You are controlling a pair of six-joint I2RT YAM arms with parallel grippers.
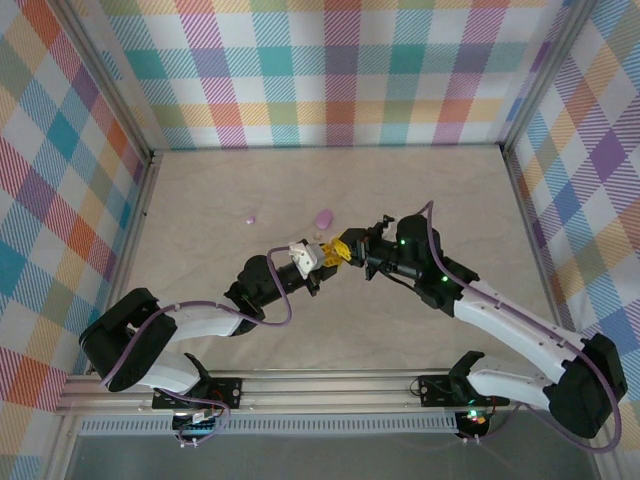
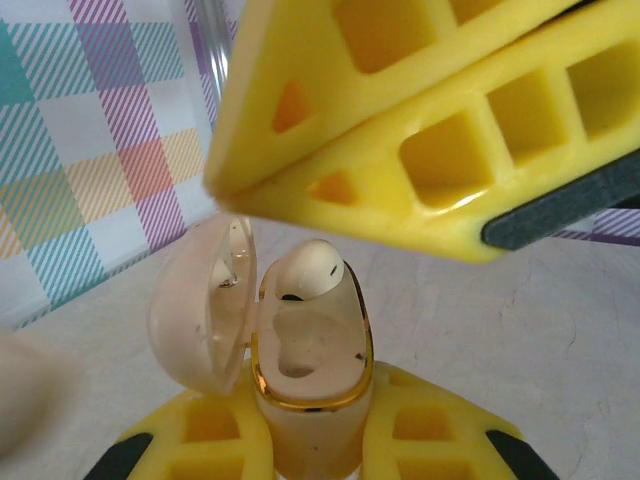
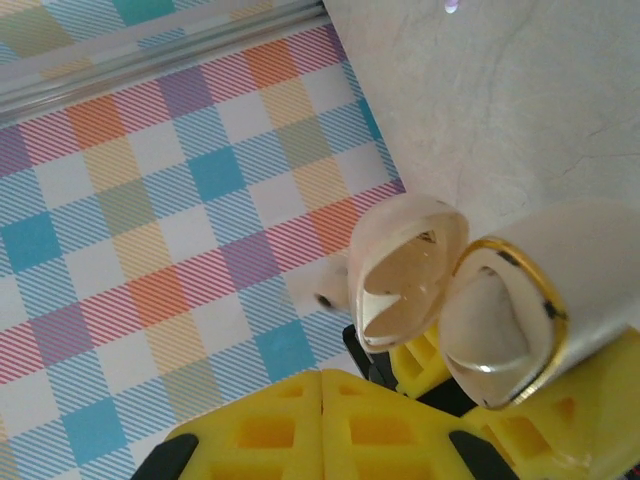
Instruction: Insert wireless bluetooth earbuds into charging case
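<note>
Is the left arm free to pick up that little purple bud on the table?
Probably not yet. The left gripper is shut on the open cream case, so it is busy, though nothing lies between it and the purple bud.

Around the cream case (image 2: 310,345) room is tight. The right gripper (image 1: 342,250), jaws pressed together, hangs just above its open mouth, and the raised lid (image 2: 200,305) blocks one side. One seat inside is filled by a cream bud (image 2: 312,268). Beyond the case lie a purple case (image 1: 322,216) and, farther left, a purple bud (image 1: 250,215) – past them the surface (image 1: 450,190) runs bare to the plaid walls (image 1: 60,200).
</note>
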